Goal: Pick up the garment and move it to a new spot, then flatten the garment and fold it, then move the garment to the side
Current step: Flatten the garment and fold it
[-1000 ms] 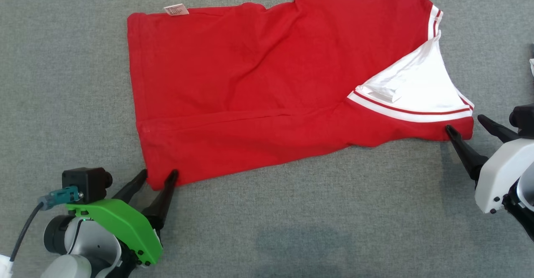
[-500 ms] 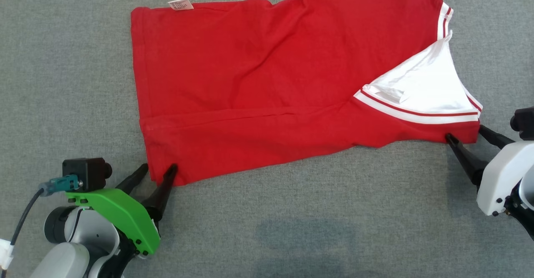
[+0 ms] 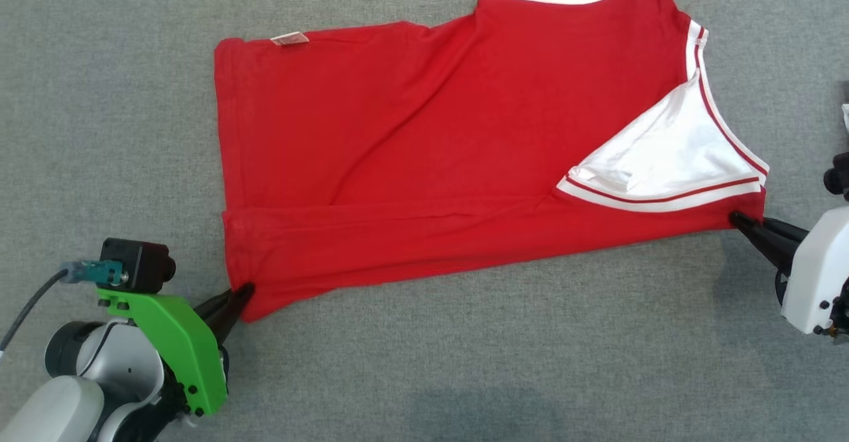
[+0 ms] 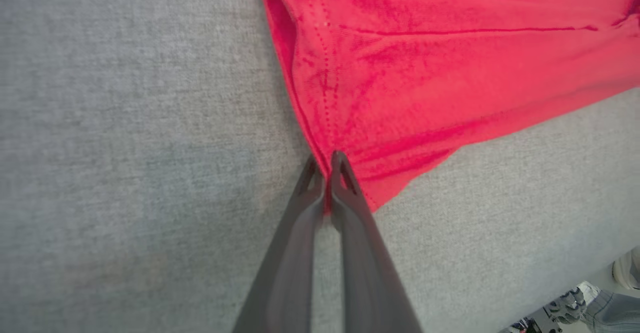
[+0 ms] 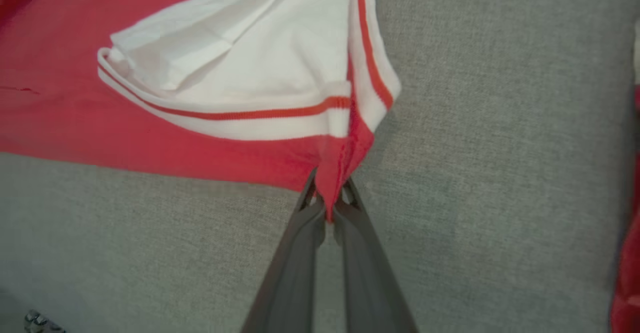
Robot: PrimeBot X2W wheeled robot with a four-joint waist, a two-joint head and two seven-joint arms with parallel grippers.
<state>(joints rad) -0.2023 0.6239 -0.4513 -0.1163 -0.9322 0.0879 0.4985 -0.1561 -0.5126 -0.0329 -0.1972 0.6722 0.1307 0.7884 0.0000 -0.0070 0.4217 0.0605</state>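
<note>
Red shirt (image 3: 431,163), white striped trim, lying spread on grey mat (image 3: 464,362), left gripper (image 3: 242,291) pinching near hem corner, right gripper (image 3: 736,218) pinching corner beside white trim, bare mat along near edge

Workspace with grey fabric surface (image 3: 464,362)

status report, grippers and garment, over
Left gripper shut on garment hem corner. Right gripper shut on collar-end corner. Garment spread on grey surface, nothing seen in the way.
</note>
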